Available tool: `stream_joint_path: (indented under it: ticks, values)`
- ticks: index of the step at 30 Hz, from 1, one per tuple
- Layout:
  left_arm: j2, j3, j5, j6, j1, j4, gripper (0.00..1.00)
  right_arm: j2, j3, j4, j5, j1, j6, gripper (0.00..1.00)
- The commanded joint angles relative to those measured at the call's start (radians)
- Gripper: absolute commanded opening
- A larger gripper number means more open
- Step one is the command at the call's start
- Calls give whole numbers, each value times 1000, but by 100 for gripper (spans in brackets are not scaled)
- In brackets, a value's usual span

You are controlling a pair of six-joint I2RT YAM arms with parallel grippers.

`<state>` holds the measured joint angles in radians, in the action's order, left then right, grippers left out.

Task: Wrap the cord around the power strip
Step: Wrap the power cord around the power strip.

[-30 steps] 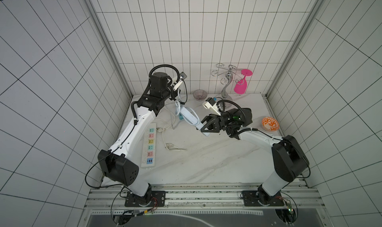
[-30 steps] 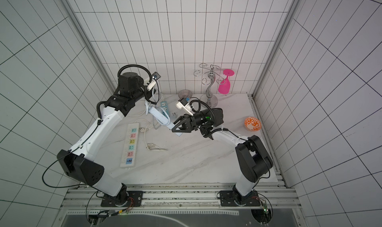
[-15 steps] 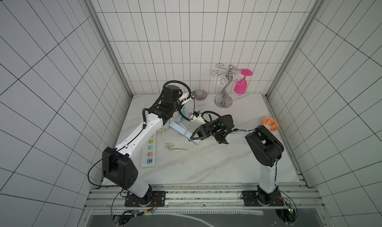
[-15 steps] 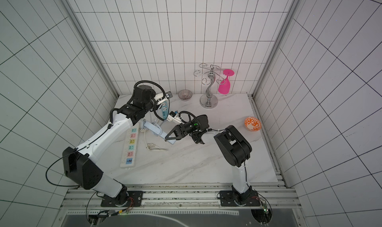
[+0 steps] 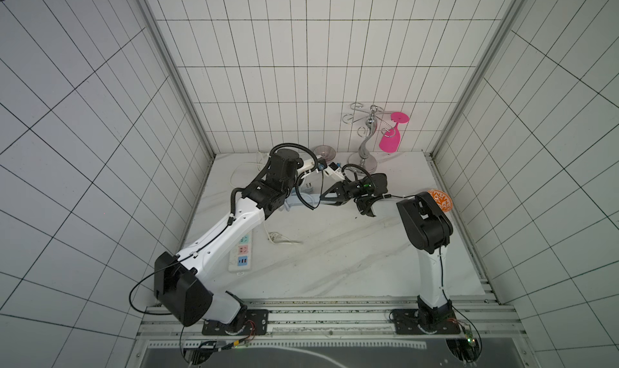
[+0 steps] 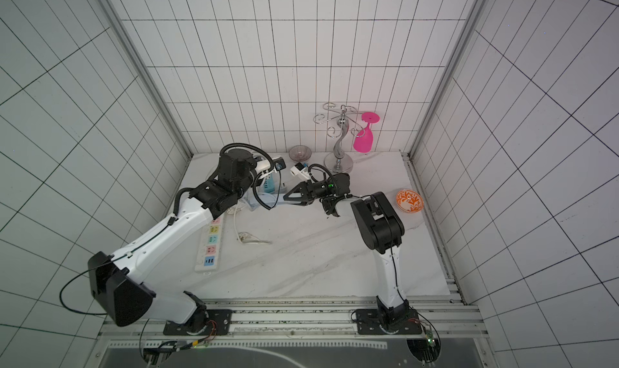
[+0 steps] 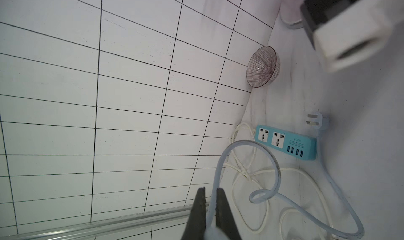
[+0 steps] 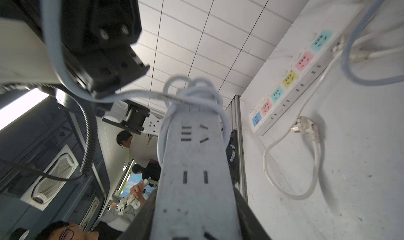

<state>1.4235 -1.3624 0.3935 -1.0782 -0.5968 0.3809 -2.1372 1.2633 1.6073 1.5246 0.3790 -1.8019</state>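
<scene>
cord (image 8: pixel 196 94) looped round the far end of the power strip (image 8: pixel 192 173), held over the worktop (image 5: pixel 335 255)
left hand (image 7: pixel 210 198) is pinched on the cord's free run, its plug (image 7: pixel 317 123) lying by a turquoise strip (image 7: pixel 286 145); right hand (image 8: pixel 194 194) is clamped on the power strip's near end.

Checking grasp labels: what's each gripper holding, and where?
Left gripper pinches the cord mid-length; right gripper clamps the power strip by its unwrapped end.
</scene>
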Motion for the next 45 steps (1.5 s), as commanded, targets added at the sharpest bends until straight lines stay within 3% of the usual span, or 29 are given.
stream_joint_path:
  ticks: [1,9,17,27,39,45]
  values:
    - [-80,13,14,-23,-54,-27,1,-37,126,252,138,-101,-129,0]
    - [-74,25,44,6,-55,-58,4,55,97,250,111,-198,-109,0]
    - [159,-278,82,213,-74,90,5,168,32,251,100,-184,-55,0]
    - [406,-645,184,476,-123,238,9,103,68,252,89,-133,-42,0]
    - [416,-628,233,537,-156,231,12,-50,286,251,62,-189,-115,0]
    - [401,-582,231,524,-152,218,8,-79,376,250,104,-209,-171,0]
